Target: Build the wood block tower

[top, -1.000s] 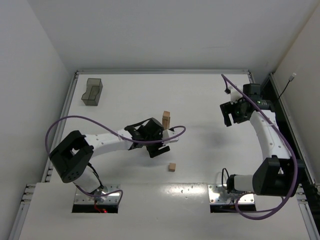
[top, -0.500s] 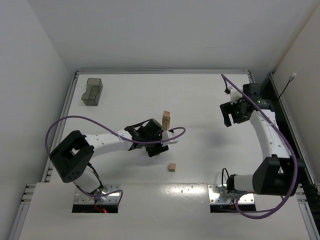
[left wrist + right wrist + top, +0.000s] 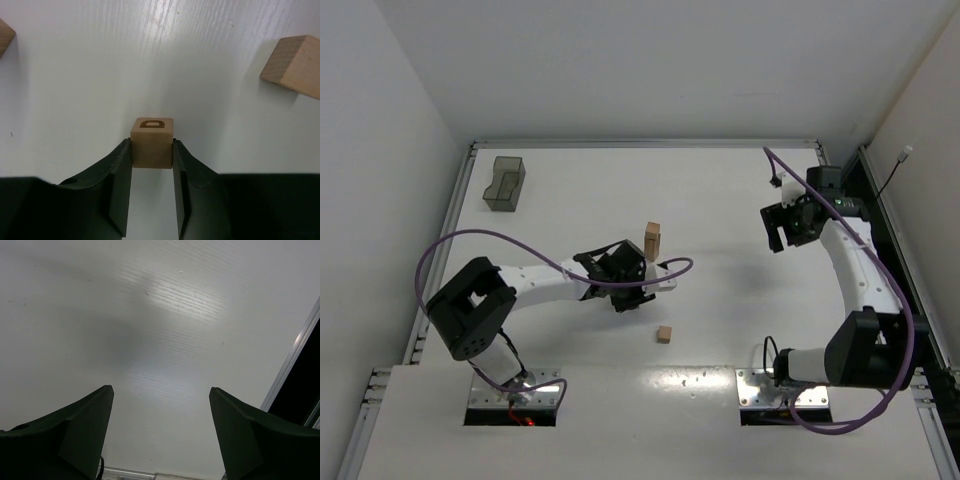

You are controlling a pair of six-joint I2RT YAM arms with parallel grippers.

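Smooth pale wooden cube (image 3: 152, 142), D burnt on top, is clenched squarely in the left end effector (image 3: 152, 156); the tower (image 3: 652, 240), upright and square-edged, stands just beyond it on the white tabletop (image 3: 720, 190); the right end effector (image 3: 160, 405), spread and empty, hangs well apart, the farther arm.

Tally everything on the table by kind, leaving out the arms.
Tower: 1
Loose wood blocks: 2, one lying free and one held in the left hand
Grey bin: 1
Total: 4
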